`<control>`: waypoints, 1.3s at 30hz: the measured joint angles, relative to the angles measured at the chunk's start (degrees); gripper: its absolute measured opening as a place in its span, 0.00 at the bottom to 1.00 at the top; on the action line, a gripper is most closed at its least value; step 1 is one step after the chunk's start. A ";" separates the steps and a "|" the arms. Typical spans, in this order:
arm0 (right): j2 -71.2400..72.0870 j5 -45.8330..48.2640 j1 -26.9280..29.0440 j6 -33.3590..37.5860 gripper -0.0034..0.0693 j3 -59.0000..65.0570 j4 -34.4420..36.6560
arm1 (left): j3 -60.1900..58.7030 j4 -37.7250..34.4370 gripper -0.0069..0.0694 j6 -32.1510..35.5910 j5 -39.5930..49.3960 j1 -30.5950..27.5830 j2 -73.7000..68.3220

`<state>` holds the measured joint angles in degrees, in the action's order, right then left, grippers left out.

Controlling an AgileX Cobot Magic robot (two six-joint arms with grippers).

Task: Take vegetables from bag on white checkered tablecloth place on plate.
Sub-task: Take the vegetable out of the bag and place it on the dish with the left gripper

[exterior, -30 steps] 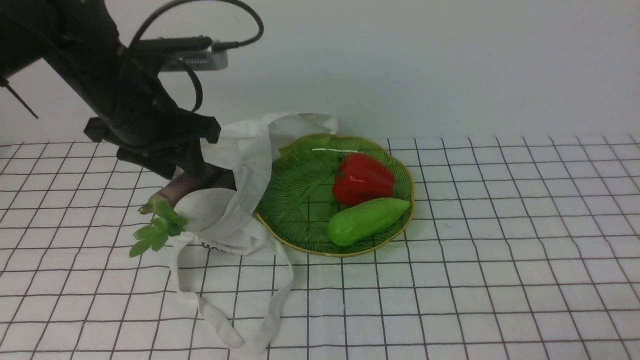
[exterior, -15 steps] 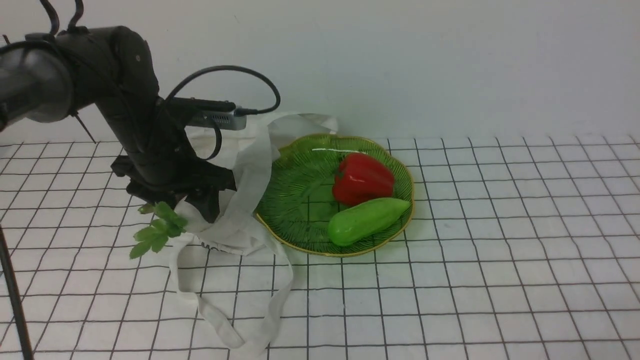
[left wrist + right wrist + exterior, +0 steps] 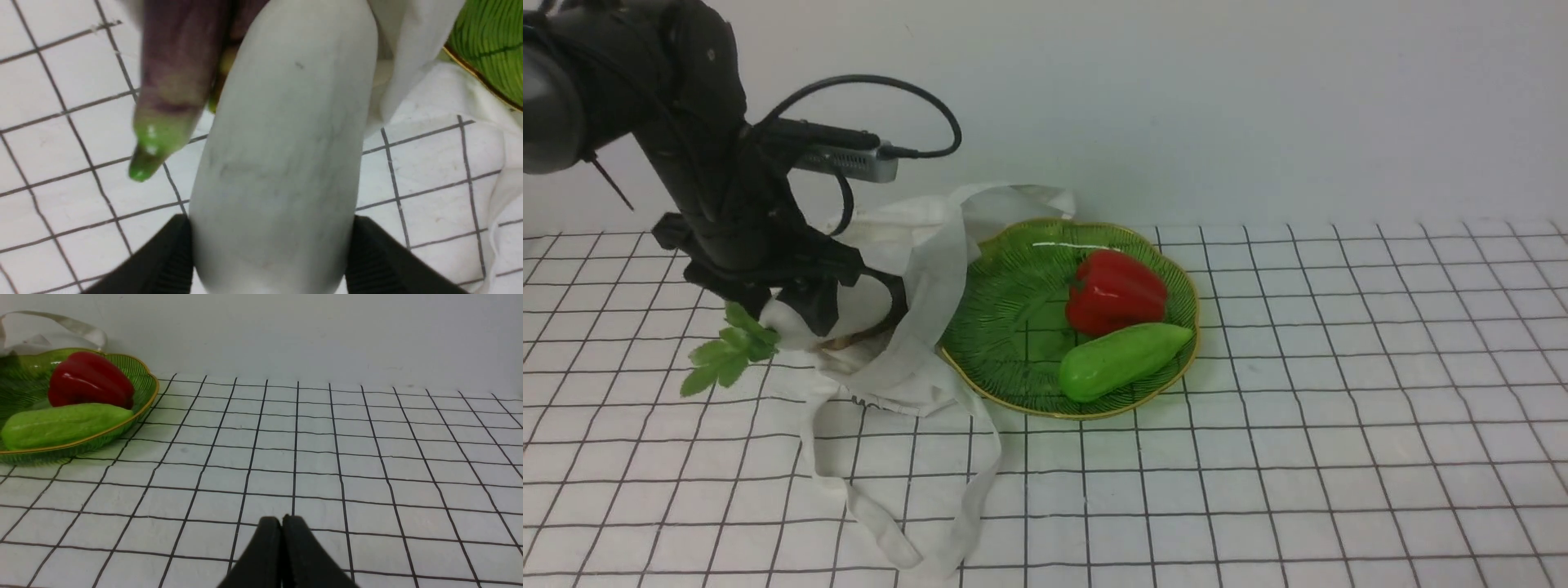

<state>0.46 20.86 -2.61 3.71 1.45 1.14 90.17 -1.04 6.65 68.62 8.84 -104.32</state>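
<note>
White radish [image 3: 282,163] clamped in your left gripper [image 3: 267,253], at the mouth of the bag [image 3: 907,367], left of frame centre.
Its jaws press both flanks of the radish, whose green leaves poke out toward the frame's left; a purple eggplant [image 3: 175,81] lies just beside it. Your right gripper [image 3: 282,539] is closed on nothing over the white checkered tablecloth [image 3: 367,457]. Just right of the bag, the plate [image 3: 1005,327] carries a red pepper [image 3: 1115,290] and a green vegetable [image 3: 1123,359].
</note>
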 joint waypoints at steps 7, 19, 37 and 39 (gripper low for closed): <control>0.00 0.00 0.00 0.00 0.03 0.00 0.00 | 0.00 1.90 0.64 -0.04 1.78 0.00 6.91; 0.00 0.00 0.00 0.00 0.03 0.00 0.00 | 0.18 -10.36 0.64 0.31 -3.45 7.59 9.86; 0.00 0.00 0.00 0.00 0.03 0.00 0.00 | 0.18 -3.77 0.64 -16.28 -28.83 18.87 -12.09; 0.00 0.00 0.00 0.00 0.03 0.00 0.00 | 0.18 -3.09 0.64 -19.16 -30.31 18.87 -12.88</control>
<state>0.46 20.86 -2.61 3.71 1.45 1.14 90.35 -4.14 -12.52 38.31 27.71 -117.20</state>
